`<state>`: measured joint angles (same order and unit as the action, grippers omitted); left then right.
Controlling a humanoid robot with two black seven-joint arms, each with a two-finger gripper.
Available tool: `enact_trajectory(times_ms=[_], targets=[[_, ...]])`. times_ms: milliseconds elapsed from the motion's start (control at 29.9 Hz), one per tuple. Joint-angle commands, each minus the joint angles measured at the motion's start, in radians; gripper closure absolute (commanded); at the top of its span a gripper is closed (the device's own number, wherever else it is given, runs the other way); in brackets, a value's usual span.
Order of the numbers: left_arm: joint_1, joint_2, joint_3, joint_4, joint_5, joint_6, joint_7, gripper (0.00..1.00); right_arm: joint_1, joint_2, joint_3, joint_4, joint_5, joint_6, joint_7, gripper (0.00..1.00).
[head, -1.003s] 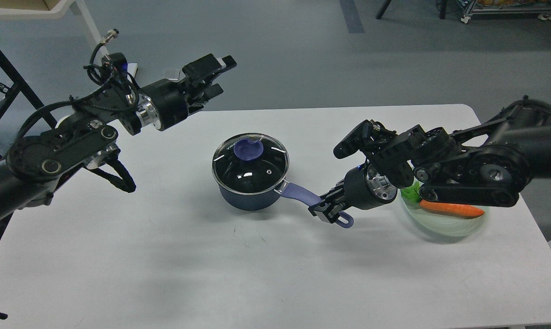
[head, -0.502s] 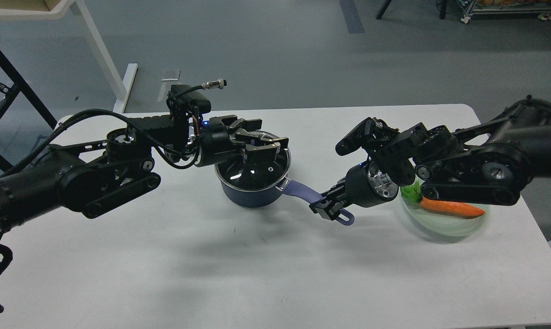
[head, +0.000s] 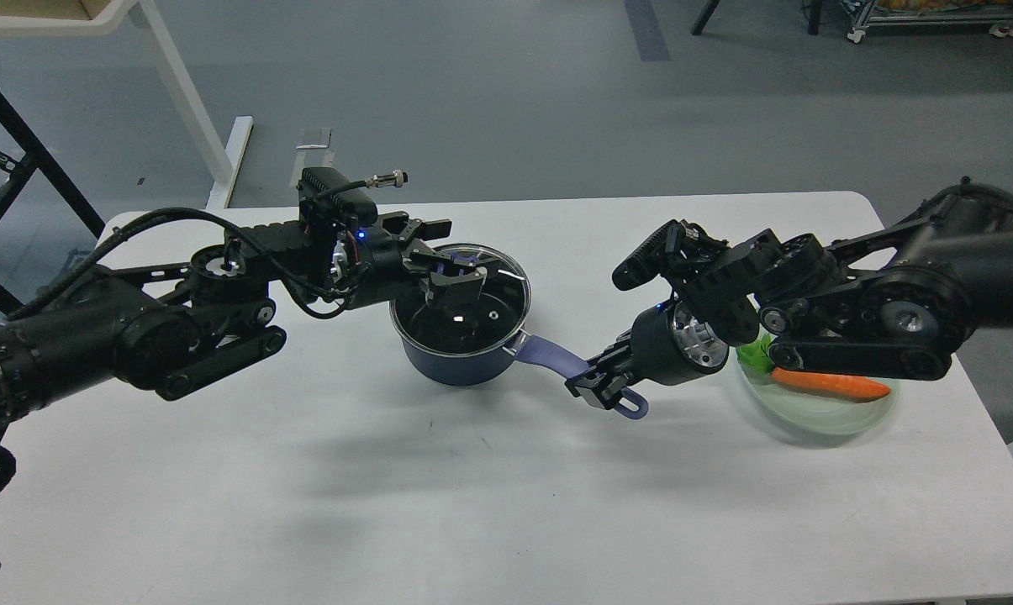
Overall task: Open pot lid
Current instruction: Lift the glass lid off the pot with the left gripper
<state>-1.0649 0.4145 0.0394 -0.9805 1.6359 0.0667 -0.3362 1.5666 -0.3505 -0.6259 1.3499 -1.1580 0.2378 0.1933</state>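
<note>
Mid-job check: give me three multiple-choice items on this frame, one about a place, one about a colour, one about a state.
1. Where is the carrot?
A. in the clear bowl, right of the pot
B. inside the pot
C. on the floor

2. What colour is the pot handle?
A. red
B. purple-blue
C. yellow

3. How does the glass lid sit?
A. flipped on the table
B. lifted clear
C. on the pot, with the left gripper over its knob

Answers: 1 A, the carrot lies in the bowl under the right arm; 2 B, the handle in the right gripper is purple-blue; 3 C, the lid's rim rests on the pot.
</note>
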Motion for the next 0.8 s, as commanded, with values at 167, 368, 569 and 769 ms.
enact_trajectory(times_ms=[167, 368, 569, 769], targets=[[0.005, -0.002, 0.073, 0.011, -0.002, 0.067, 0.0, 0.04, 0.003, -0.004, -0.005, 0.002, 0.0, 0.0, 0.0, 0.84], [0.006, 0.0, 0.125, 0.016, -0.002, 0.099, -0.006, 0.12, 0.003, -0.001, -0.001, 0.0, 0.0, 0.0, 0.0, 0.84], [0.005, -0.002, 0.125, 0.019, -0.005, 0.108, -0.007, 0.39, 0.004, -0.001, -0.001, 0.0, 0.0, 0.0, 0.0, 0.84], [-0.004, 0.001, 0.122, 0.017, -0.014, 0.119, -0.015, 0.6, 0.004, -0.002, -0.001, 0.0, 0.0, 0.0, 0.0, 0.84]])
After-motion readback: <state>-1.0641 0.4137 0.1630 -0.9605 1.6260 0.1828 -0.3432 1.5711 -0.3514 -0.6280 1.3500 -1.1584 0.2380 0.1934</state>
